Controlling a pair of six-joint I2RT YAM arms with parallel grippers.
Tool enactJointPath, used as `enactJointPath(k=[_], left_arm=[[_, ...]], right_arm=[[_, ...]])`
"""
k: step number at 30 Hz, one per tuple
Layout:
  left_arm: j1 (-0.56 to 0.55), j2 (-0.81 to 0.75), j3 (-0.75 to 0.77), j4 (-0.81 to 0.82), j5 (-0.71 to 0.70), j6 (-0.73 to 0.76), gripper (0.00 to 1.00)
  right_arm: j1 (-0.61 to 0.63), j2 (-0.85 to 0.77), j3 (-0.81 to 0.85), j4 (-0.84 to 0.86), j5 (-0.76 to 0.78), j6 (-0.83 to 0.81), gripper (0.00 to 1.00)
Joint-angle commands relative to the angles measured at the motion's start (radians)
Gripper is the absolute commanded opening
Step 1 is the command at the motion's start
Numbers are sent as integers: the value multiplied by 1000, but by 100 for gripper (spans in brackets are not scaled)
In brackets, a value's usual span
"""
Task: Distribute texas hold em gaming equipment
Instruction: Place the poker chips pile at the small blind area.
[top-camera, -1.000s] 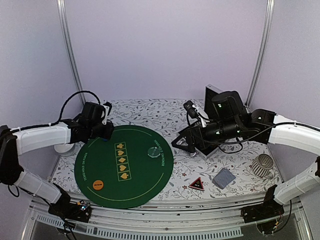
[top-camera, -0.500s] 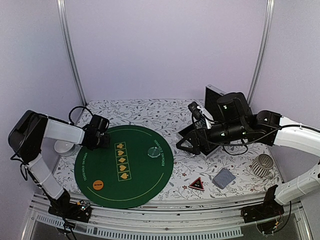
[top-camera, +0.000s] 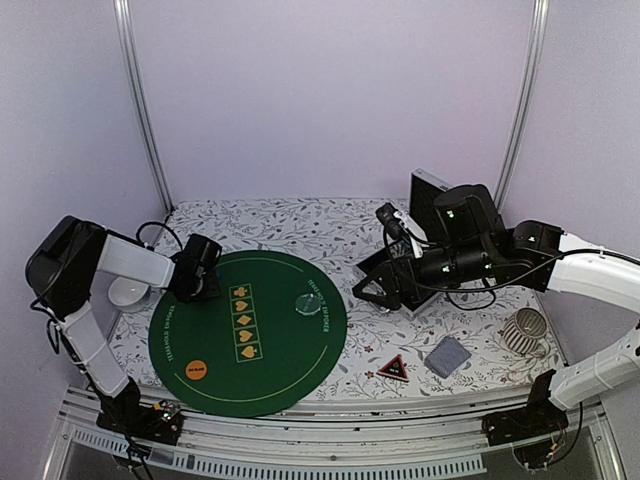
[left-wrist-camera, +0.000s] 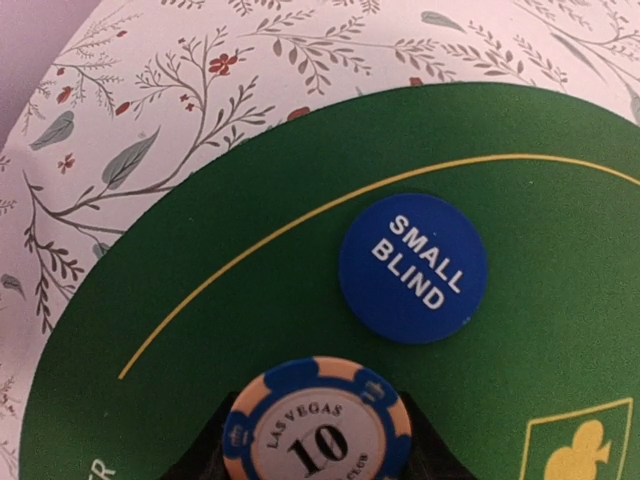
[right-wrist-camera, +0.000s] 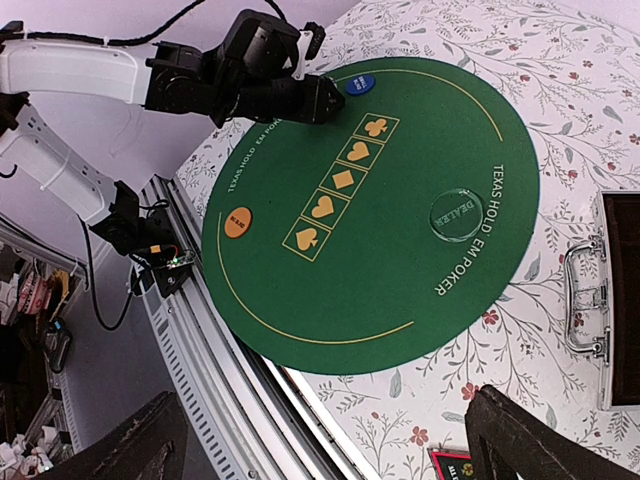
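My left gripper (top-camera: 200, 283) is low over the far left edge of the round green mat (top-camera: 290, 370). In the left wrist view it (left-wrist-camera: 318, 445) is shut on a blue-and-orange striped "10" poker chip (left-wrist-camera: 318, 420), just short of a blue SMALL BLIND disc (left-wrist-camera: 412, 268). An orange disc (top-camera: 197, 369) and a clear dealer disc (top-camera: 306, 302) lie on the mat. The red-black triangle token (top-camera: 393, 368) and the grey-blue-backed cards (top-camera: 448, 356) lie right of the mat. My right gripper (top-camera: 368, 290) hangs open and empty above the mat's right edge; it (right-wrist-camera: 335, 440) looks down on the mat.
An open black case (top-camera: 405, 285) with its lid upright stands behind my right gripper. A white ribbed cup (top-camera: 524, 330) lies at the far right. A white bowl (top-camera: 128, 295) sits left of the mat. The table's front rail (top-camera: 320, 440) runs along the near edge.
My left arm has folded back and dropped, bringing its gripper down to the mat's far left edge. My right arm shifted slightly right, then stayed still.
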Motion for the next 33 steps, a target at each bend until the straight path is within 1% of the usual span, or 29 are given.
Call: enactJointPath(k=[1,11,19,25,28,33], left_arm=[[14,43,41,-33,-25,-43,0],[14,65,94,-135,-5,-64,0],[17,57,83,-130,35,-88,0],[21,47,72,-109,90,-96,4],[26,44,65,-109,90,-99,10],[34,28,48,-108,96,-106,16]], right_arm=[[-3,-9,31,-11,-5,-13,99],[-4,-23,38,-12,-6,-12,99],[-3,-19,53,-16,-11,-14,99],[-3,-17,66,-24,-8,-19,99],[-3,-13,66,-24,-8,-21,99],[-3,-14,65,-23,-12,-20,99]])
